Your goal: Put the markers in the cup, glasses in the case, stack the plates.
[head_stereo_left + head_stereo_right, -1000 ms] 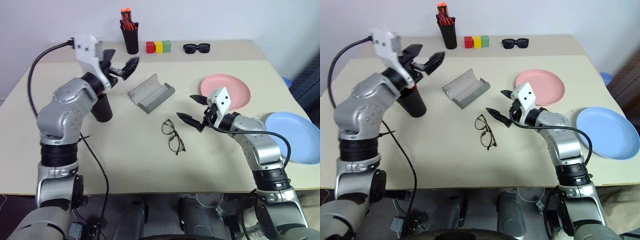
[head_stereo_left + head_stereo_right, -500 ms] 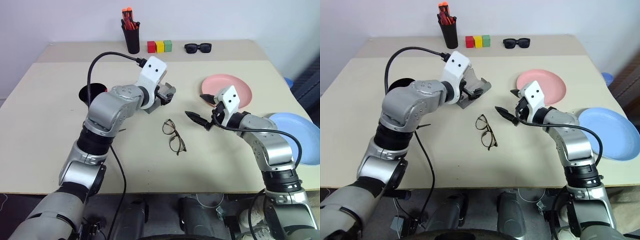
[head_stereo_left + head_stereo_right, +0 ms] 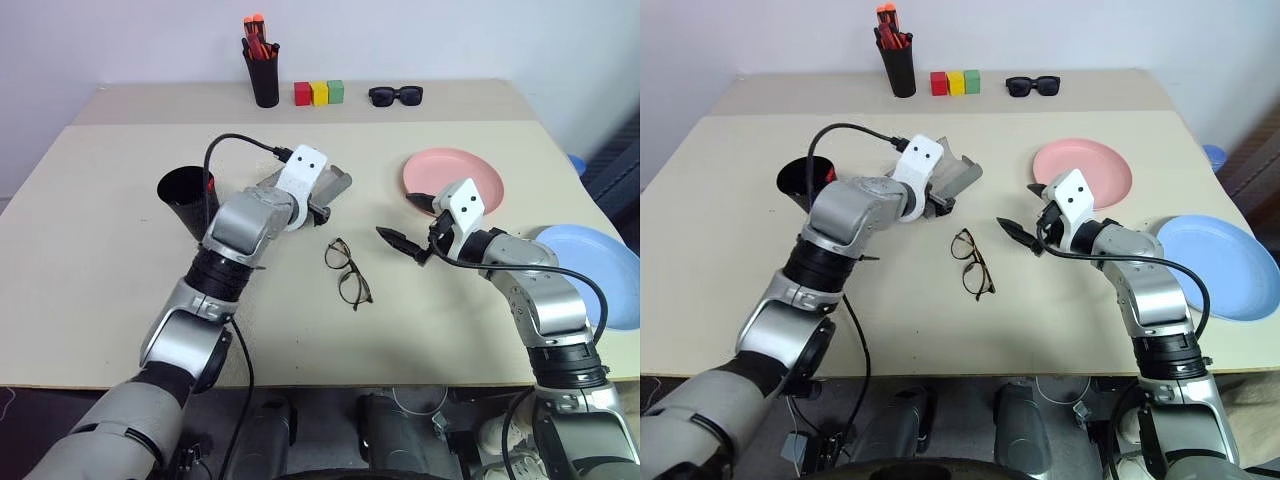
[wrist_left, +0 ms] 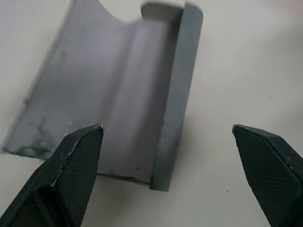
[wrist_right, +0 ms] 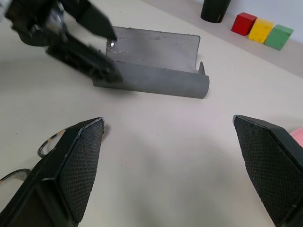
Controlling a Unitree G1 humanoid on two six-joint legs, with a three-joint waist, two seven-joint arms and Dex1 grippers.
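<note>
1. Two plates: pink [image 3: 452, 180], blue [image 3: 592, 270].
2. One cup [image 3: 186, 198].
3. One case [image 4: 118, 90], lying open.
4. One glasses [image 3: 347, 271].
5. One sunglasses [image 3: 395, 96].
6. Three blocks [image 3: 319, 93].
7. One pen holder [image 3: 263, 78].

we see case [image 4: 118, 90] grey, open, mid-table | glasses [image 3: 347, 271] wire, folded, flat, in front of case | cup [image 3: 185, 200] blk, upright, red tip inside | pink plate [image 3: 455, 178] & blue plate [image 3: 590, 270] apart, unstacked
</note>
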